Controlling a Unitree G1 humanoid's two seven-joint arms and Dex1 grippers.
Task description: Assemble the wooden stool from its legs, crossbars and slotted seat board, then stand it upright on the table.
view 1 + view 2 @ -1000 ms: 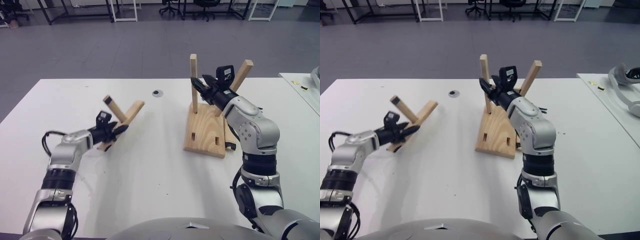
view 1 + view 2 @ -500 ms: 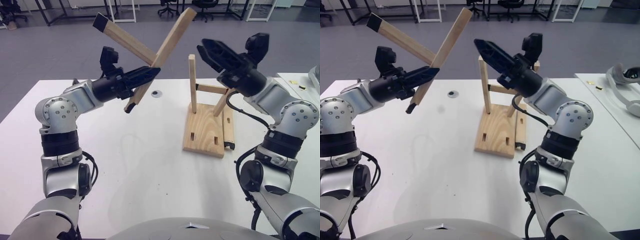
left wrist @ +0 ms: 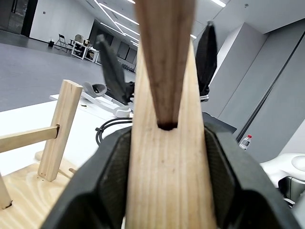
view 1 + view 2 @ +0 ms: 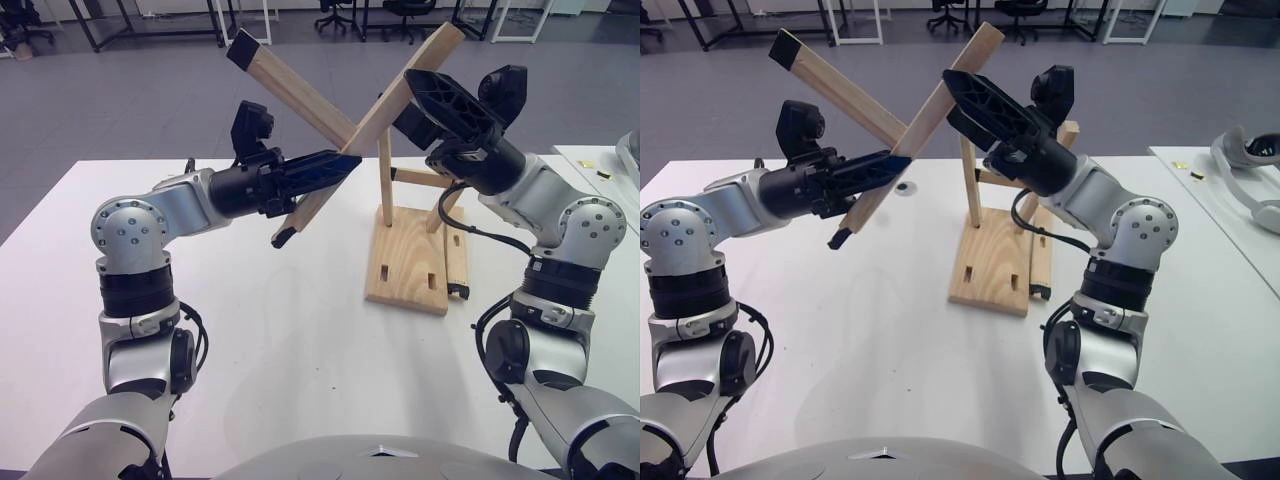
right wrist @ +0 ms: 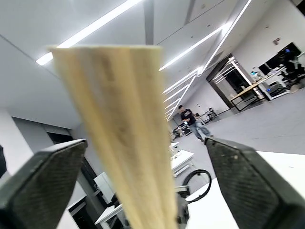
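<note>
white table [image 4: 250, 330] below, grey floor behind. left gripper [image 4: 338, 166] is raised above it, clamped on a crossed leg piece [image 4: 290, 90] near where its wooden leg and crossbar meet. the leg slants up to the robot's right, the crossbar to its left. right gripper [image 4: 402, 95] is spread wide, a finger on each side of the right-slanting leg near its top. seat board [image 4: 405, 270] lies on the table's right part, with two legs [image 4: 385, 165] and a crossbar [image 4: 420, 178] standing in it.
</note>
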